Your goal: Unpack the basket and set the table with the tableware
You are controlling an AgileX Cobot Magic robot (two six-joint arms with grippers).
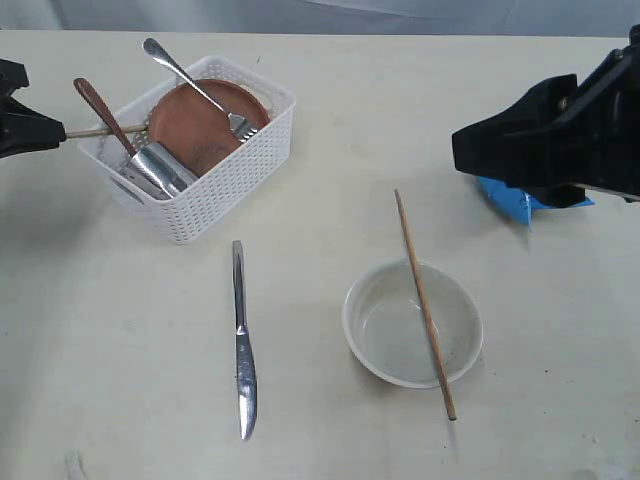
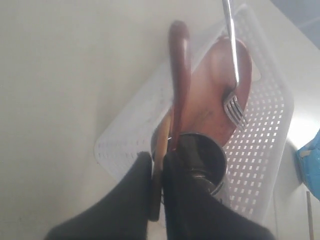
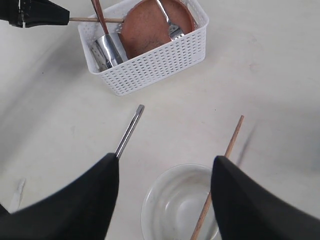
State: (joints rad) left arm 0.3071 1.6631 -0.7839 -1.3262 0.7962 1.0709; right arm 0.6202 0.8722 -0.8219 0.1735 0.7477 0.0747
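**Second chopstick pinched, ready to come out of the basket**

The left claw (image 2: 157, 164) is pressed together on the outer end of the second chopstick (image 2: 156, 187). The stick's far end reaches over the rim of the basket (image 1: 225, 190), which stands on the tabletop (image 1: 120, 340) at its rear left.

To do this step well, the stick is best drawn back along its own length and slightly upward. It runs close beside the wooden spoon (image 2: 180, 75) and the steel cup (image 2: 202, 155), so a sideways swing could tip either one or drag the light basket. Once free, it belongs next to the first chopstick (image 1: 425, 300), which lies across the bowl (image 1: 375, 345). The grip sits at the very end of a thin stick, so I judge it may pivot if moved fast.

The fork (image 1: 185, 75) and the brown plate (image 1: 200, 125) are in the basket too. The knife (image 1: 243, 350) lies on the tabletop left of the bowl.

The right claw (image 3: 164, 165) is spread wide and empty, high above the tabletop and touching nothing.
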